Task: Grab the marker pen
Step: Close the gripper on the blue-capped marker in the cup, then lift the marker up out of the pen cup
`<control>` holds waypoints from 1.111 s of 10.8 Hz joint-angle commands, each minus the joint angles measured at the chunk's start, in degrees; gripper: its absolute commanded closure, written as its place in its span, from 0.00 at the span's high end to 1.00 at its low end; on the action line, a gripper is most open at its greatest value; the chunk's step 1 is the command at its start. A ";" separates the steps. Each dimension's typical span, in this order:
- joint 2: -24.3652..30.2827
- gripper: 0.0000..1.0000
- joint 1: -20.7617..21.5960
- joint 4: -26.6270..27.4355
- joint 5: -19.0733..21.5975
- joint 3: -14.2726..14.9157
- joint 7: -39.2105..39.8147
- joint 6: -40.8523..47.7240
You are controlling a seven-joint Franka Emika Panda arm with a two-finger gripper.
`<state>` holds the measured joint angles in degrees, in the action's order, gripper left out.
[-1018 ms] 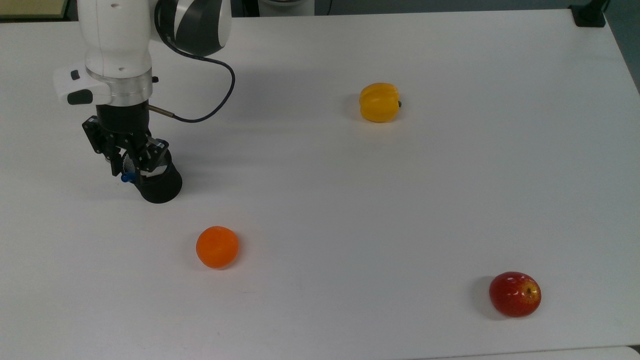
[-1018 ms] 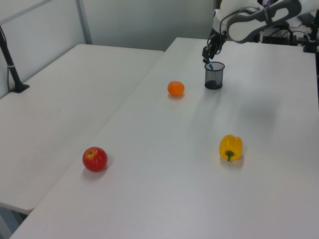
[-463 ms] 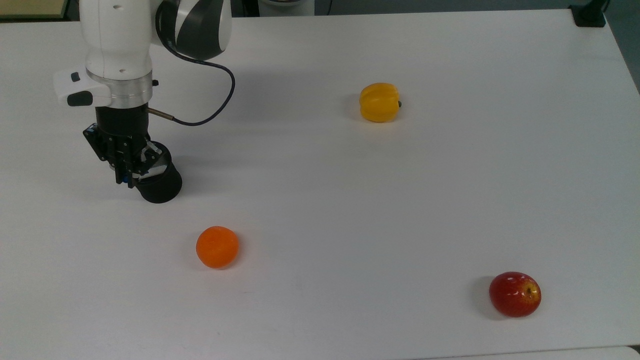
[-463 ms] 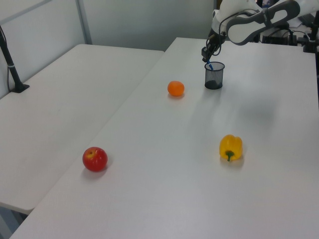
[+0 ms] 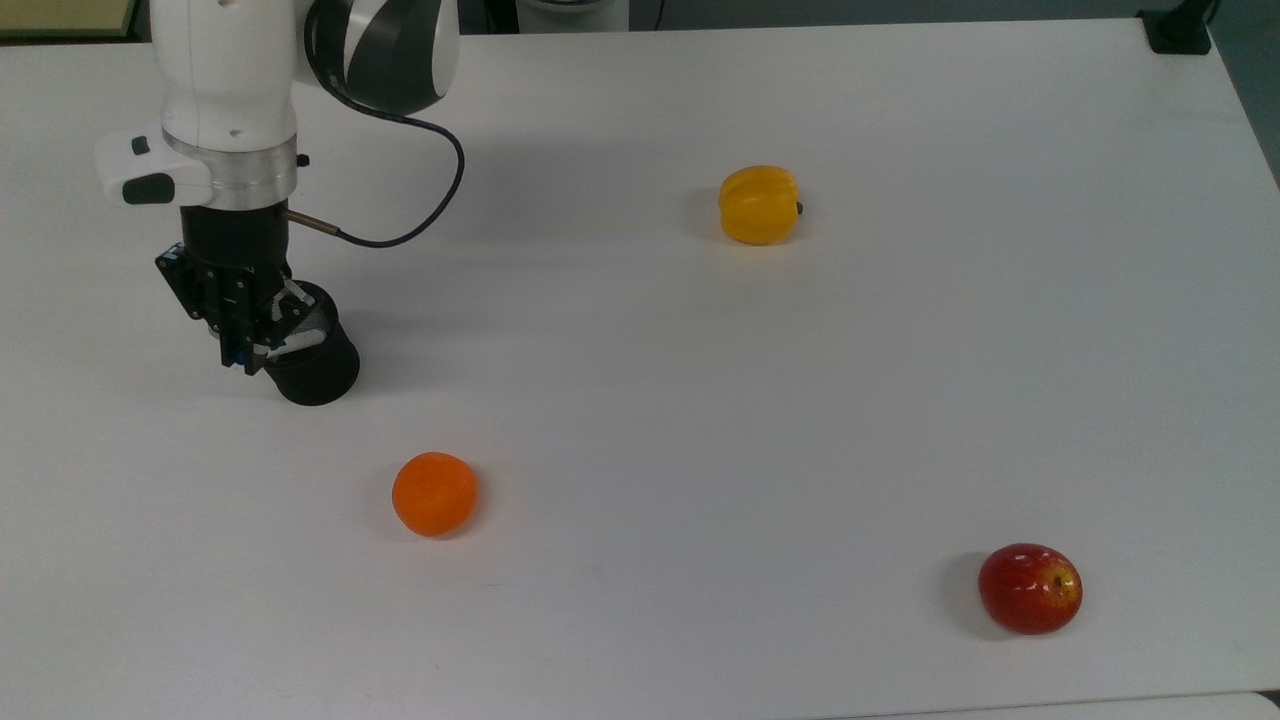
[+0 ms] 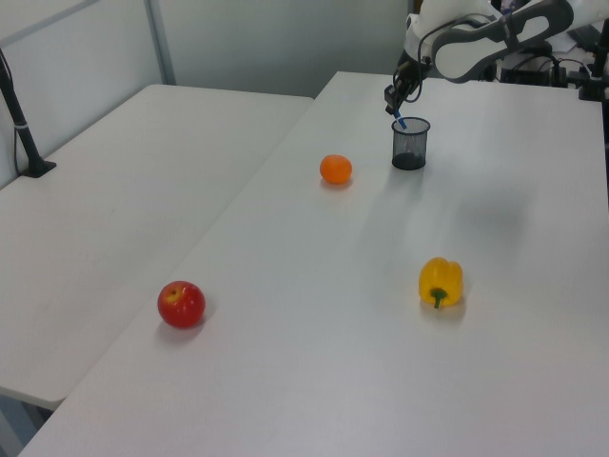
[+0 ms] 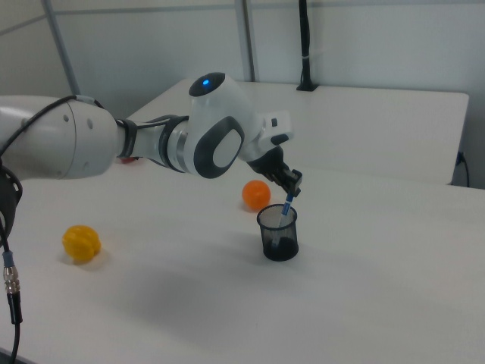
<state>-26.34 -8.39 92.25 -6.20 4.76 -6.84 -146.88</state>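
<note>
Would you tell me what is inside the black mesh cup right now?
The marker pen stands tilted in the black mesh cup, its upper end pinched by the end effector above the rim. Its lower end lies behind the dark mesh wall, so anything else on the cup's floor is hidden.

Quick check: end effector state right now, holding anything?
End effector: closed on the marker pen, which is tilted with its lower end inside the black mesh cup.

Top view looks down; left and right views face the table (image 5: pixel 700 420) from adjacent sides.
</note>
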 commanded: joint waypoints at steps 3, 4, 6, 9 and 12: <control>9.09 0.15 -0.84 1.09 -0.22 -0.02 -0.89 -0.42; 10.24 0.15 -0.76 1.09 -0.22 -0.02 -0.89 -0.33; 10.78 0.15 0.03 1.00 -0.22 -0.19 -0.98 1.41; 14.11 0.15 3.01 1.00 -0.13 -0.81 -0.98 10.18; 14.47 0.15 8.89 1.09 0.13 -0.90 -1.07 22.31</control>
<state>-13.80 -3.97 91.43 -6.19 3.61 -6.92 -131.89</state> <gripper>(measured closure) 0.824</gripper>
